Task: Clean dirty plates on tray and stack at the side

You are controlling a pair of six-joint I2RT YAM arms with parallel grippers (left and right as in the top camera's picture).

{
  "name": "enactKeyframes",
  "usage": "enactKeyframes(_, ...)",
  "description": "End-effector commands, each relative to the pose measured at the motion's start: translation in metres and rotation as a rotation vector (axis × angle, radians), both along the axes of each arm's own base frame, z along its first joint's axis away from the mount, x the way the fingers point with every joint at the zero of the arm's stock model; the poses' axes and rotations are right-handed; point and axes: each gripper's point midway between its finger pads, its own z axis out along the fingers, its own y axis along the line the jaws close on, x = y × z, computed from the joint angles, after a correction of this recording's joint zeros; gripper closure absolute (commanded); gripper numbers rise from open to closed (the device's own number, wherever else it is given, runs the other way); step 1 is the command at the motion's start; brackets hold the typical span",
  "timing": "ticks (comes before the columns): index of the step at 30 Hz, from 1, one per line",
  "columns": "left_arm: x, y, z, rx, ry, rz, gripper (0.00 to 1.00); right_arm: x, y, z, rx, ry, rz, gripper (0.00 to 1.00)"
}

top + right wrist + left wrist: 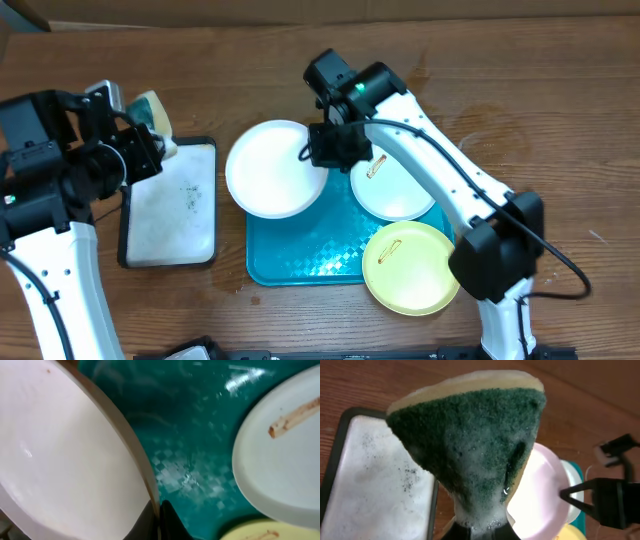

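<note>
Right pincer (322,148) clamped on a plate rim; left pincer (140,140) clamped on a sponge (470,445).

My right fingers (159,522) pinch the right edge of the large white plate (275,168); the held rim stands above the turquoise tray (300,255), and the plate's left part hangs out over the wooden table (520,90). Just right of my grip, a second white plate (392,185) with a brownish streak lies at the tray's far right corner. The yellow-green plate (410,268), small smear on it, overhangs the near right corner. On my left, the sponge shows its green face, foamy and wet, above the black-rimmed tray (170,205) with dark specks on its white surface.
</note>
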Motion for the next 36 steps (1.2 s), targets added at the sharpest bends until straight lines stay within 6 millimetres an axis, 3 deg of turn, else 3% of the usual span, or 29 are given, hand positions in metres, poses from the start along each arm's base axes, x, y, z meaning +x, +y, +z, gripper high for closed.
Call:
enactKeyframes(1,0.0,0.013,0.032,-0.027,-0.066,0.078,0.96,0.017,0.028,0.013,0.061,-0.074,0.039,0.96)
enactKeyframes(4,-0.004,0.027,0.041,-0.019,-0.08,0.124,0.96,0.024,0.046,0.008,0.062,-0.126,0.062,0.96)
enactKeyframes(10,-0.011,0.043,0.039,-0.024,-0.062,0.183,0.96,0.025,0.093,-0.004,0.065,-0.251,0.125,0.96)
enactKeyframes(19,-0.013,0.044,0.038,-0.027,-0.055,0.188,0.96,0.026,0.152,0.018,0.022,-0.585,0.131,0.96)
enactKeyframes(25,-0.013,0.044,0.038,-0.027,-0.055,0.189,0.96,0.026,0.183,0.013,-0.002,-0.73,0.2,0.96)
enactKeyframes(27,-0.013,0.044,0.038,-0.027,-0.055,0.188,0.96,0.03,0.187,0.019,-0.039,-0.81,0.205,0.96)
enactKeyframes(30,-0.013,0.044,0.038,-0.026,-0.057,0.188,0.96,0.038,0.194,0.044,-0.115,-0.989,0.227,0.96)
enactKeyframes(36,-0.012,0.045,0.038,-0.021,-0.061,0.191,0.96,0.034,0.21,0.075,-0.224,-1.191,0.355,0.96)
